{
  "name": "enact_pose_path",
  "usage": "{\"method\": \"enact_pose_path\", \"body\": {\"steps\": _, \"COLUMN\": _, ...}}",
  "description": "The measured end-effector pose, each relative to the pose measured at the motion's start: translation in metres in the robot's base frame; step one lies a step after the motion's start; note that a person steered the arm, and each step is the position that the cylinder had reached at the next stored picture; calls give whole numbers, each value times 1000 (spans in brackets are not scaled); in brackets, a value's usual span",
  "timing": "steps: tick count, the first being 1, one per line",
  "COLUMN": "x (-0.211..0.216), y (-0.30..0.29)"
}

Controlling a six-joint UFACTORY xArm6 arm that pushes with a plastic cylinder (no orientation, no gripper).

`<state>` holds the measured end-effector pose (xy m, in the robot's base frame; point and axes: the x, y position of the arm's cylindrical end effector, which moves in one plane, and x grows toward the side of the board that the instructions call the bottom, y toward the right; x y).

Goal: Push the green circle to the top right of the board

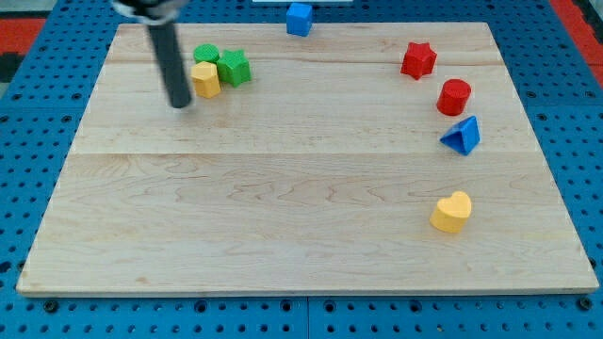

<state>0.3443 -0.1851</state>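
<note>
The green circle [205, 55] sits near the board's top left, behind a yellow hexagon [205, 80] and touching a green star [234, 68] on its right. My tip [179, 104] rests on the board just left of the yellow hexagon, below and left of the green circle. The rod rises toward the view's top.
A blue cube [300, 18] lies at the board's top edge. On the right stand a red star [418, 59], a red cylinder [454, 96], a blue triangle [462, 136] and a yellow heart [452, 211]. The wooden board [283, 207] lies on blue pegboard.
</note>
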Motion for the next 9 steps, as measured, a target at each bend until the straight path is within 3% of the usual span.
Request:
{"method": "enact_pose_path", "body": {"steps": 2, "x": -58, "y": -9}}
{"method": "enact_pose_path", "body": {"steps": 3, "x": -66, "y": 3}}
{"method": "enact_pose_path", "body": {"steps": 5, "x": -90, "y": 80}}
{"method": "enact_pose_path", "body": {"steps": 6, "x": -92, "y": 100}}
{"method": "enact_pose_path", "body": {"steps": 7, "x": -64, "y": 68}}
{"method": "enact_pose_path", "body": {"steps": 9, "x": -61, "y": 140}}
